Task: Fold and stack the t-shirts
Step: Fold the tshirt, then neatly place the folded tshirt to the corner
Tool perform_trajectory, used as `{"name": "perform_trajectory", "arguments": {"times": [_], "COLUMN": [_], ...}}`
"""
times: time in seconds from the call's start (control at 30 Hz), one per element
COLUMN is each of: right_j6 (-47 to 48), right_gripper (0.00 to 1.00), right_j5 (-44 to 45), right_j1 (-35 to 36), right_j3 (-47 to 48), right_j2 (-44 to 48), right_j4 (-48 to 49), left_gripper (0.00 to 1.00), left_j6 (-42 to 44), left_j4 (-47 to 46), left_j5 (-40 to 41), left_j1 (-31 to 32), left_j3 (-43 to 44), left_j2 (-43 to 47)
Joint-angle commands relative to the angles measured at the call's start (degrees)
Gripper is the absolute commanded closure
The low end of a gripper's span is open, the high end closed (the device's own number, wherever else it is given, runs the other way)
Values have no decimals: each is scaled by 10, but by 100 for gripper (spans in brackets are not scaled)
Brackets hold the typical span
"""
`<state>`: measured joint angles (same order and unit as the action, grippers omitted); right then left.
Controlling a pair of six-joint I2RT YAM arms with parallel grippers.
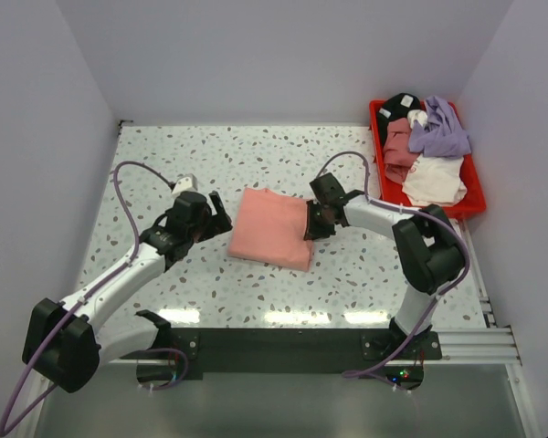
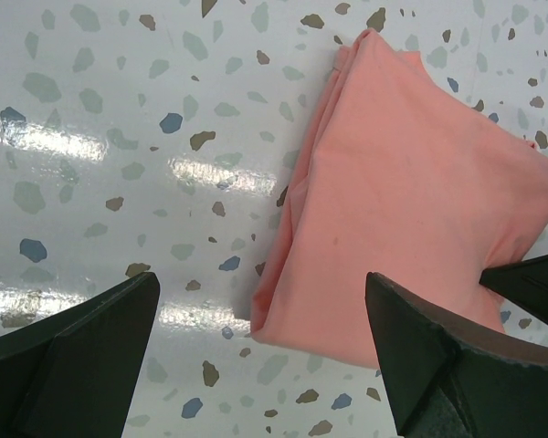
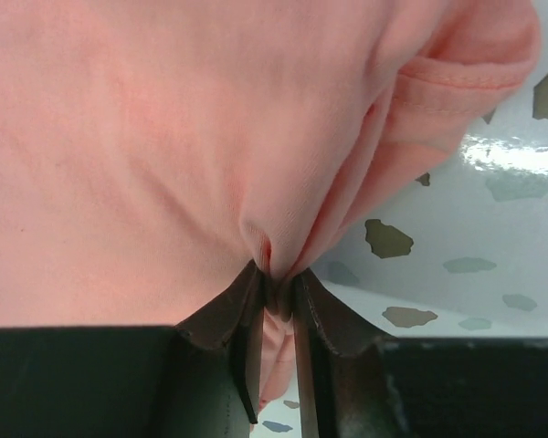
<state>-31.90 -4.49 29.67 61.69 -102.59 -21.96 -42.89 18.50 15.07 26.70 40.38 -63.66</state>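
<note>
Flagging risks on the pink shirt (image 1: 272, 228). It lies folded mid-tabletop (image 1: 164, 155), between the two arms. Right hand (image 3: 279, 274) is pinching a small pucker of cloth at the shirt's right edge, right at the fingertips. Left hand (image 1: 221, 212) is spread wide just beside the shirt's left edge, holding nothing.

Main worry is the shallow bite. Can't tell how many layers are in it. If only the top ones are caught, a lift or pull would likely peel the fold open and leave a loose flap, not a clean fold. A thin bunch at the tips could also slide out under the cloth's own weight.

Second, nothing pins the left side. A sideways pull from the right would probably drag the whole bundle over the glossy tabletop and skew it.

Third, a hemmed edge bulges out beside the pinch. It could trail, or crease crooked into the next fold.

Other shirts (image 1: 434, 178) sit heaped and unfolded in the red bin (image 1: 376, 137) at far right, well apart from this one.
</note>
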Motion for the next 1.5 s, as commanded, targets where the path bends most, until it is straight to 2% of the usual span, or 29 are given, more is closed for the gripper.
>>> {"name": "perform_trajectory", "arguments": {"times": [0.0,0.17,0.4,0.57,0.73,1.0,1.23,1.47], "right_j6": [13,25,38,57,81,99,110,112], "right_gripper": [82,84,83,87,85,85,90,98], "right_j5": [0,0,8,20,9,-1,31,94], "right_j1": [14,14,14,14,14,14,14,-4], "right_j3": [9,4,11,25,30,32,40,6], "right_j2": [-12,-11,-13,-17,-19,-17,-16,21], "right_j4": [-13,-20,-19,-35,-29,-28,-52,-136], "left_gripper": [0,0,0,0,1,14,16,14], "left_j6": [-1,11,32,33,40,41,51,54], "left_j4": [-18,-43,-88,-94,-124,-128,-139,-145], "left_j5": [4,-21,-89,-91,-96,-70,-90,-108], "left_j1": [0,0,0,0,0,-2,-2,-2], "left_j3": [-2,-8,-3,13,13,68,86,56], "left_j2": [2,-6,-97,-140,-163,-263,-281,-222]}}
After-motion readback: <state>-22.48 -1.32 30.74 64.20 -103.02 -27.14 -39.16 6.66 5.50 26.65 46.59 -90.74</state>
